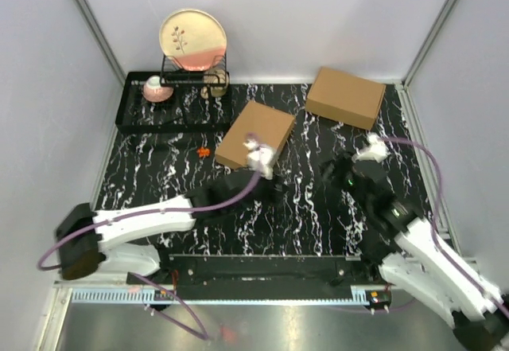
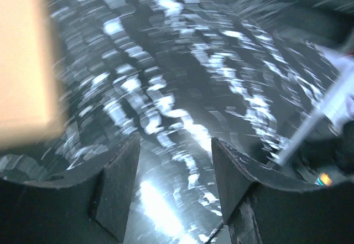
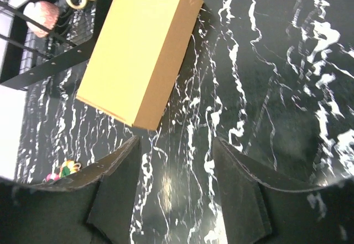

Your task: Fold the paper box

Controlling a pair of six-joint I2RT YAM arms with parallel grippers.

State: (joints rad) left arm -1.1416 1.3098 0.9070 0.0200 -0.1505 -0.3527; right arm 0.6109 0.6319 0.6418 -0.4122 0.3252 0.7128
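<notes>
Nearest the lens are the two arms, with their bases on the near edge. The left arm (image 1: 143,220) reaches low toward mid-table, and the right arm (image 1: 429,259) angles up along the right side. On the left gripper (image 2: 176,141) the fingers stand apart with nothing between them; bare table lies below and the view is blurred. The right gripper (image 3: 176,141) is likewise spread and empty, over bare table short of the box's near corner.

The table (image 1: 310,216) is black with white veins, closed in by pale panels on the left, back and right. The widest open run lies between the arms, from the near edge up to the boxes. A narrower lane runs between the two boxes.

The black rack (image 1: 167,128) sits back left, with its front rail running across.

The paper box (image 1: 258,128) is made up and closed. It lies flat at mid-table toward the back, set askew. Its left corner comes near the rack's front right corner — I cannot tell whether they touch. From overhead, the left wrist hangs over its near edge.

The second box (image 1: 346,96) is closed, in the back right corner, near the right panel and only a narrow gap from the paper box.

The plate (image 1: 193,39) stands upright in a wire stand at the rack's back. The pink cup (image 1: 157,90) sits inside the rack. The small orange item (image 1: 203,151) lies on the table just in front of the rack, left of the paper box.
</notes>
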